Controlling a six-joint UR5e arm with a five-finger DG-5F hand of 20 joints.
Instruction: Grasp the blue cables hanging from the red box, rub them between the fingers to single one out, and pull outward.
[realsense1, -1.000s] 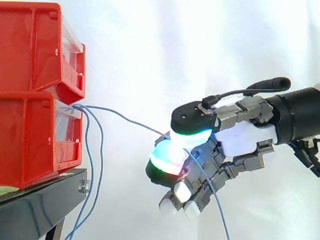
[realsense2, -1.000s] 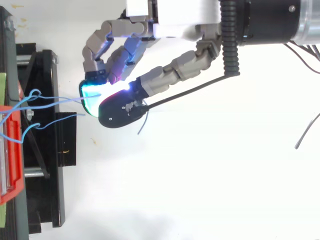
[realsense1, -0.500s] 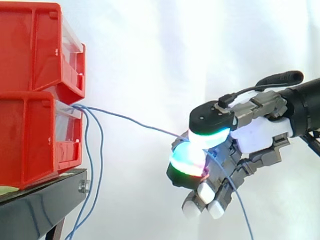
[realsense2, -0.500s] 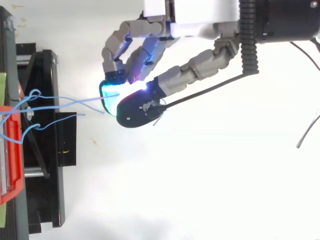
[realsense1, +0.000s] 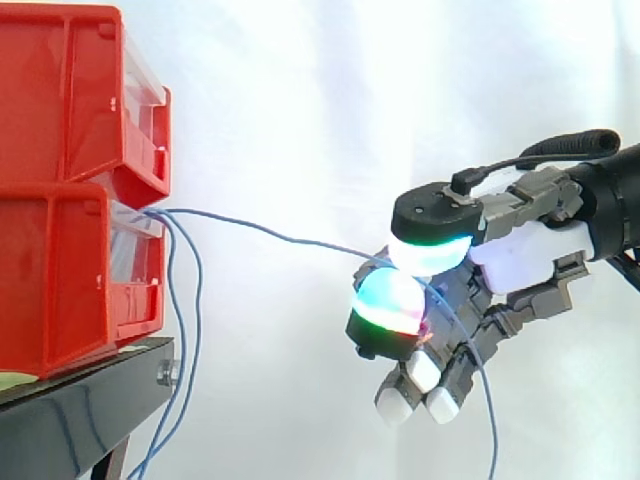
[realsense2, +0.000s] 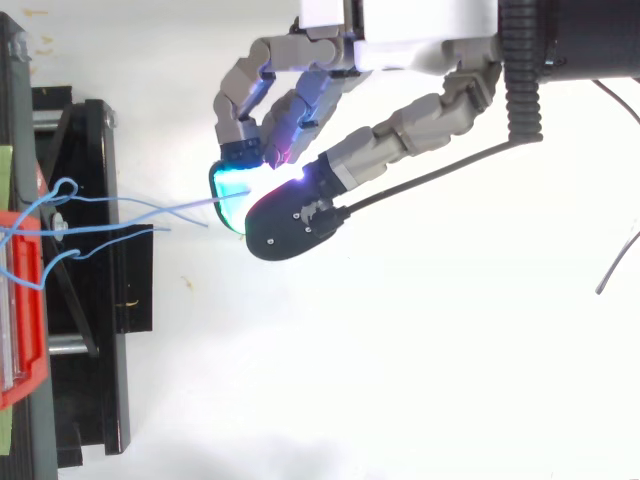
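Side view: hand (realsense1: 520, 262) at right of frame, level with the lower red bin (realsense1: 60, 280) and well apart from it, thumb above and fingers curled beneath. Two glowing pads (realsense1: 388, 300) are pressed together on a single blue cable (realsense1: 280, 236), pinching it. The cable leaves the front of the lower red bin, runs rightward in a shallow downward slope to the pinch point, passes between the pads, then drops in a loose curve below the hand toward the bottom edge. Its long axis between bin and hand is close to horizontal, tilted slightly down toward the hand. The hanging blue cables (realsense1: 198, 300) fall near vertical from the same bin front, just beside the black stand (realsense1: 80, 410), clear of the hand. The upper red bin (realsense1: 70, 90) sits stacked on the lower one. A white curtain (realsense1: 330, 90) lies behind. Top view: hand (realsense2: 420, 115) enters from the upper right, fingers bent toward the left, pads closed on the cable's end of the span. The pinched cable (realsense2: 210, 204) lies roughly left to right, from the bin edge (realsense2: 25, 380) across the stand (realsense2: 100, 350) to the pads. Other strands end loose just past the stand, short of the hand.
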